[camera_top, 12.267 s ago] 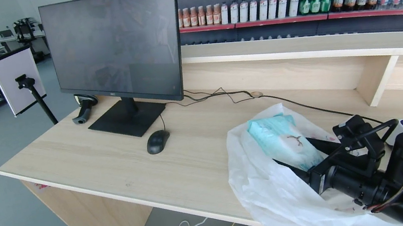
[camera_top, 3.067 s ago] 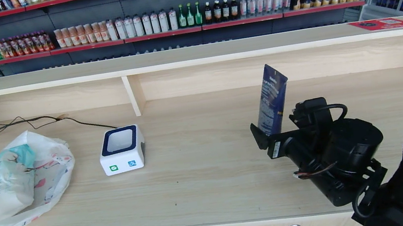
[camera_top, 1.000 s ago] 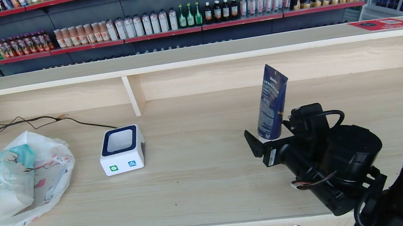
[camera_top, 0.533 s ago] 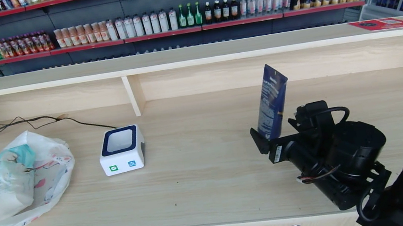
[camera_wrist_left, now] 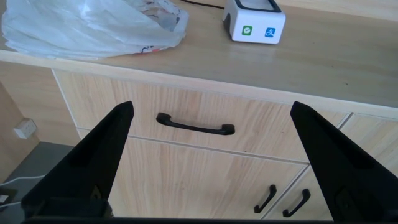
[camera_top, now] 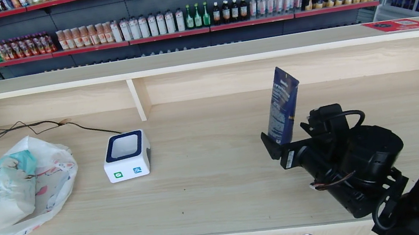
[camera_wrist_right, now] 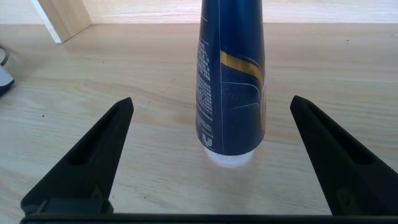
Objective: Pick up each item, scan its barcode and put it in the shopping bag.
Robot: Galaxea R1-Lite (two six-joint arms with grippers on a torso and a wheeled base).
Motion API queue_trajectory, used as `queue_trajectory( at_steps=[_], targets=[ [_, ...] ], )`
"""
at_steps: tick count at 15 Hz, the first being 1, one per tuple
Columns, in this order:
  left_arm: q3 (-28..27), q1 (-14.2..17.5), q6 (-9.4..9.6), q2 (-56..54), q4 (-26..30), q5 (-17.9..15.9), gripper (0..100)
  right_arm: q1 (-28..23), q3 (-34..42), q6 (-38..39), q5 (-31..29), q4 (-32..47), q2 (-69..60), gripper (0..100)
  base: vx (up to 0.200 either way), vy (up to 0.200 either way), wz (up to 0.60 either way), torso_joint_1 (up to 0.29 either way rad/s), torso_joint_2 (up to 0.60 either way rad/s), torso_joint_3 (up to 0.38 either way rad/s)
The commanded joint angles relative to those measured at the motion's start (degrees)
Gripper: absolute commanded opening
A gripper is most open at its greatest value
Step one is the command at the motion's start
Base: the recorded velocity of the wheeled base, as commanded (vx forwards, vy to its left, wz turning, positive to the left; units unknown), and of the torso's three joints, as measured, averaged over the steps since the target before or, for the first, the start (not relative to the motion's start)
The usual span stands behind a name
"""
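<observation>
A dark blue tube [camera_top: 282, 101] stands upright on its white cap on the wooden counter [camera_top: 210, 176], right of centre. My right gripper [camera_top: 286, 144] is open at the tube's base, one finger on each side. In the right wrist view the tube [camera_wrist_right: 231, 81] rises between the spread fingers of that gripper [camera_wrist_right: 211, 106], without touching them. A white scanner [camera_top: 127, 155] with a blue-rimmed window sits left of centre. The white shopping bag [camera_top: 15, 194] lies at the far left with a teal pack inside. My left gripper [camera_wrist_left: 211, 109] hangs open in front of the drawers, below the counter edge.
A raised back ledge [camera_top: 200, 58] with an upright divider [camera_top: 139, 97] runs behind the counter. A black cable [camera_top: 26, 127] trails toward the scanner. Drawer handles [camera_wrist_left: 195, 124] sit under the front edge. Bottle shelves stand beyond.
The head camera has turned from the monitor and bag to the scanner and tube. Over the last second my right gripper stayed almost still around the tube's base.
</observation>
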Motion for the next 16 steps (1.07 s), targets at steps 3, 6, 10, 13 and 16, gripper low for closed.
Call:
queue_trajectory(
  at_steps=[3, 6, 10, 13, 16],
  targets=[
    [0.0, 0.0, -0.02, 0.0, 0.0, 0.0, 100, -0.2, 0.6, 0.1, 0.0, -0.1, -0.1, 100, 0.0, 0.0, 0.0, 0.0, 0.0, 0.0],
    [0.0, 0.0, -0.02, 0.1, 0.0, 0.0, 100, -0.2, 1.0, 0.1, 0.1, -0.1, 0.3, 100, 0.0, 0.0, 0.0, 0.0, 0.0, 0.0],
    [0.0, 0.0, -0.02, 0.1, 0.0, 0.0, 100, -0.1, 1.3, 0.1, 0.1, -0.1, 0.2, 100, 0.0, 0.0, 0.0, 0.0, 0.0, 0.0],
    [0.0, 0.0, -0.02, 0.0, 0.0, 0.0, 100, -0.1, 1.8, 0.1, 0.1, -0.1, -1.6, 100, 0.0, 0.0, 0.0, 0.0, 0.0, 0.0],
    [0.0, 0.0, -0.02, 0.1, 0.0, 0.0, 100, 0.2, 2.4, 0.1, 0.1, -0.1, -1.7, 100, 0.0, 0.0, 0.0, 0.0, 0.0, 0.0]
  ],
)
